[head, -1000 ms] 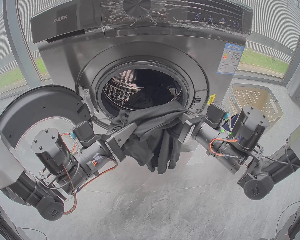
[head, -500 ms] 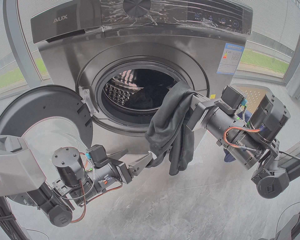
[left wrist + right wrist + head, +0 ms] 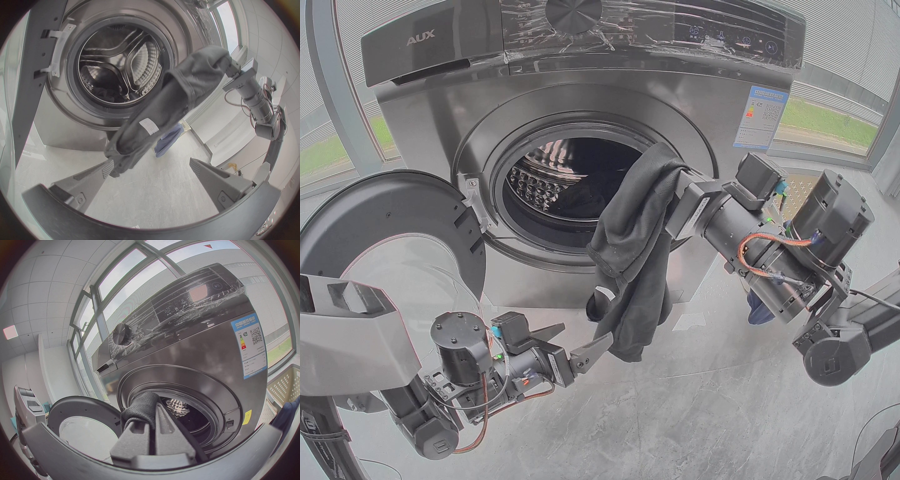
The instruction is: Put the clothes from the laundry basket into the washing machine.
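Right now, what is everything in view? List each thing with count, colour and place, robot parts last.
washing machine: one, grey steel, straight ahead
door: one, dark, swung open on the left
dark garment: one, dark grey, hanging at the opening's right rim
clothes in drum: dark, count unclear, low in the drum
laundry basket: one, beige, right of the machine
blue garment: one, blue, by the basket
label: one, blue-white, machine front, upper right
left pincer: open, low, near the garment's hem
right pincer: shut on the dark garment
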You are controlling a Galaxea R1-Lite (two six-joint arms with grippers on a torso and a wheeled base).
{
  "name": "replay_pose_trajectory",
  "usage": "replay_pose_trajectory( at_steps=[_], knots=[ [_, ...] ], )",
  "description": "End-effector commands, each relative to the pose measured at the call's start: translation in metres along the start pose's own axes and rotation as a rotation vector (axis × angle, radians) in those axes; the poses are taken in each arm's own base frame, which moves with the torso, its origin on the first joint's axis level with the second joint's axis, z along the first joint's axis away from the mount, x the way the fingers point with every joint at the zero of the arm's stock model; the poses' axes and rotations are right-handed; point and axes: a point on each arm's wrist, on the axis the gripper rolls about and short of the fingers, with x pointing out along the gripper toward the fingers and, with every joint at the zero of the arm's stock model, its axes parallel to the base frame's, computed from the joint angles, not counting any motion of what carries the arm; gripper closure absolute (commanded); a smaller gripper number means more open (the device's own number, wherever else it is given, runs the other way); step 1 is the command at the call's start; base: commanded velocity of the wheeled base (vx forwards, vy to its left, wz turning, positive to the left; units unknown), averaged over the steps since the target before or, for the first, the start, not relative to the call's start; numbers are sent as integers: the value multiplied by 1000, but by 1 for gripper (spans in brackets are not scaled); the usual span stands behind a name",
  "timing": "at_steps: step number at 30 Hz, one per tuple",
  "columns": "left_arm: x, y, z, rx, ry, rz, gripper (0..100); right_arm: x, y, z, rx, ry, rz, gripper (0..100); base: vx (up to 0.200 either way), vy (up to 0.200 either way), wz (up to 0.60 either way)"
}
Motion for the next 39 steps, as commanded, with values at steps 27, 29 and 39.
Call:
replay_pose_trajectory(
  at_steps=[27,29,39],
  knots=[
    [59,47,-42,96,55,80,0,2,5,-8,5,20,14,100,0,0,0],
    [62,48,-41,96,43,76,0,2,5,-9,6,20,14,100,0,0,0],
    [77,58,-36,101,-3,86,0,2,9,-12,10,29,24,100,0,0,0]
  ],
)
